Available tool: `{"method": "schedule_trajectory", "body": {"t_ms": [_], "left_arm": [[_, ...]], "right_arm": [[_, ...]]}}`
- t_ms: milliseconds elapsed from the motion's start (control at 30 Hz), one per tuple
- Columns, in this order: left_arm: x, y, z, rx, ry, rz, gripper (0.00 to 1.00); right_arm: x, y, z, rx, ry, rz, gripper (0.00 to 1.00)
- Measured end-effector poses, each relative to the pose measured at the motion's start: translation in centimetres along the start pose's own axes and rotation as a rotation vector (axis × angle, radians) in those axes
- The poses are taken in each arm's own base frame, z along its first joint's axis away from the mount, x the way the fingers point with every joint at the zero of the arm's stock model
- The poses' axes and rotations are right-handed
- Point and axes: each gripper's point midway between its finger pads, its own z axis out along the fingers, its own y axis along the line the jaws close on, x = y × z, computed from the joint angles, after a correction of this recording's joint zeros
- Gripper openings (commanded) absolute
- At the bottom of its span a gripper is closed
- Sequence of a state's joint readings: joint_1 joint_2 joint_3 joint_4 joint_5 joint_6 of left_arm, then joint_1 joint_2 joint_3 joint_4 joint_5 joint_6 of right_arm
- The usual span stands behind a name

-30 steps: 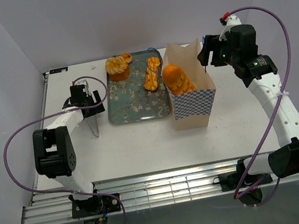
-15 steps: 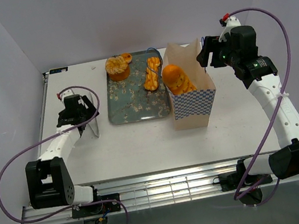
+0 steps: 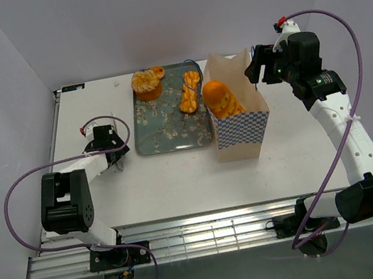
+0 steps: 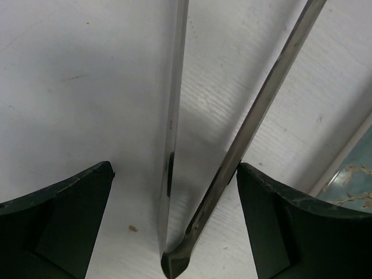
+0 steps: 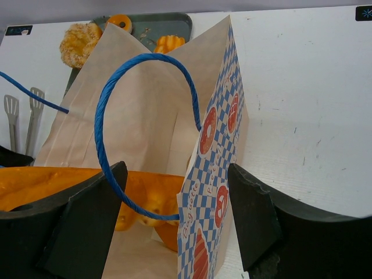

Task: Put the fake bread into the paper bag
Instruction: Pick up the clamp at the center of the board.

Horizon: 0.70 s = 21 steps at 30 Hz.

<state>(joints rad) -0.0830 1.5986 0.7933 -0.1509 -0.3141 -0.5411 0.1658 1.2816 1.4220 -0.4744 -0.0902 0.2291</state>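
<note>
Step in hand, by my read: fetching the next pastry w/ tongs. Low over the surface (image 3: 179, 177), the left tool (image 4: 174, 167) has its jaws spread wide either side of the metal tongs (image 4: 173, 104), which lie flat btwn them; no pinch yet. At the paper bag (image 3: 242, 129) mouth, the right tool (image 5: 175, 168) straddles rim and blue cord handle (image 5: 102, 116), jaws apart, not squeezing. One baguette (image 3: 222, 101) stands in the bag. The twisted stick (image 3: 190, 90), cupcake (image 3: 146, 84) and ring donut (image 3: 158, 72) sit on the blossom tray (image 3: 171, 131) beside it. Next, prob.: close on both tong arms near the hinge, lift, go for the twisted stick w/o nudging the bag.
</note>
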Motion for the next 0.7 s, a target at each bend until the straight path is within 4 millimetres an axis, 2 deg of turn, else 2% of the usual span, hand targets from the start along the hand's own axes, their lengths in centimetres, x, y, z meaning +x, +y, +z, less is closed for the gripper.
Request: {"method": "schedule_trajectory", "body": {"t_ms": [167, 267, 367, 433, 600, 700], "left_arm": [[-1.3, -0.8, 1.2, -0.016, -0.028, 0.007, 0.91], [-1.9, -1.1, 1.9, -0.033, -0.039, 0.017, 0.80], [-2.3, -1.2, 2.5, -0.054, -0.052, 0.028, 0.63], [-2.4, -1.1, 2.6, -0.067, -0.059, 0.033, 0.57], [-2.3, -1.0, 2.4, -0.076, -0.062, 0.035, 0.50], [-2.3, -0.9, 1.4, -0.072, -0.052, 0.038, 0.46]], "right_arm": [[0.4, -0.1, 0.2, 0.002, 0.007, 0.001, 0.76], [0.5, -0.2, 0.2, 0.003, 0.010, 0.001, 0.76], [0.5, -0.2, 0.2, 0.003, 0.010, 0.001, 0.76], [0.5, -0.2, 0.2, 0.003, 0.010, 0.001, 0.76], [0.5, -0.2, 0.3, 0.003, 0.010, 0.000, 0.76], [0.5, -0.1, 0.3, 0.003, 0.010, 0.001, 0.76]]}}
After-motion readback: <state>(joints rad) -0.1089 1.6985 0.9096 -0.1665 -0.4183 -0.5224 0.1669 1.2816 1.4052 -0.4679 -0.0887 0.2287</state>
